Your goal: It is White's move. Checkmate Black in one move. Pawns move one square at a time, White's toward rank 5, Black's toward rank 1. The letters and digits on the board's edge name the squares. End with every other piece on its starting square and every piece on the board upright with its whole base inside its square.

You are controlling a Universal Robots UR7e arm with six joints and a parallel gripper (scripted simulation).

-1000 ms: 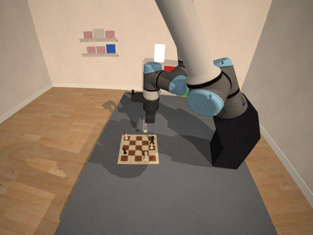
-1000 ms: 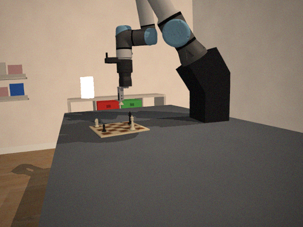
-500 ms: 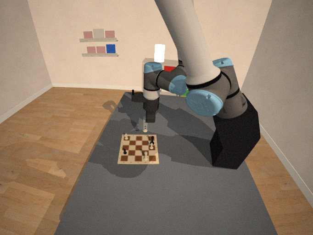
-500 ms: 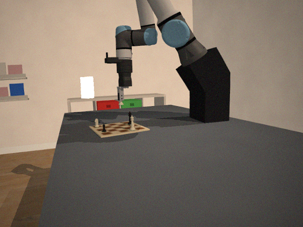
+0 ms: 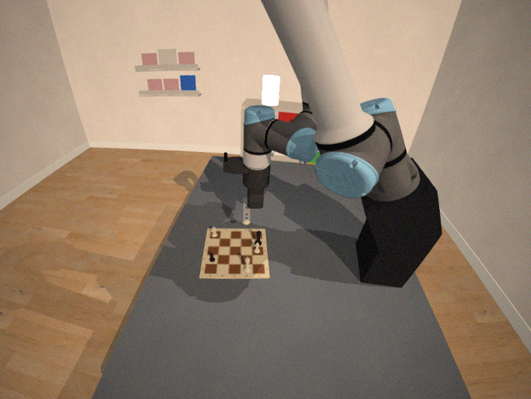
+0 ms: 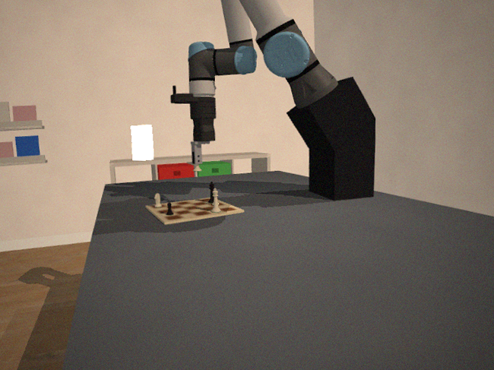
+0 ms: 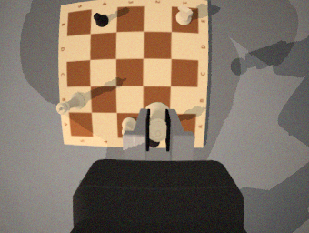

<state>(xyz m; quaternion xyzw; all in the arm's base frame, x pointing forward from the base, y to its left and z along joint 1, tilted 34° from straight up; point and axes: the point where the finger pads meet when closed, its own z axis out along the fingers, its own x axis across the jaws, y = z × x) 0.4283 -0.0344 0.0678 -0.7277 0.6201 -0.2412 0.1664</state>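
Observation:
The small chessboard (image 5: 233, 276) (image 6: 183, 219) (image 7: 157, 19) lies on the grey table. My gripper (image 5: 246, 217) (image 6: 196, 162) (image 7: 157, 122) is shut on a white piece (image 5: 246, 221) (image 6: 196, 167) (image 7: 157, 115) and holds it well above the board's far edge, near the right corner. On the board stand a tall black piece (image 5: 258, 236) (image 6: 211, 191), a white piece (image 5: 256, 248) right in front of it, a tall white piece (image 5: 247, 265) (image 6: 215, 201) (image 7: 73, 102), a black pawn (image 5: 211, 257) (image 6: 169, 208) (image 7: 102, 20) and a white piece (image 5: 212, 231) (image 6: 157, 199) (image 7: 183, 16) in the far left corner.
The arm's black base (image 5: 399, 231) (image 6: 340, 148) stands on the table to the right of the board. A low shelf with a red bin (image 6: 175, 170) and a green bin (image 6: 216, 168) stands behind the table. Wooden floor lies to the left.

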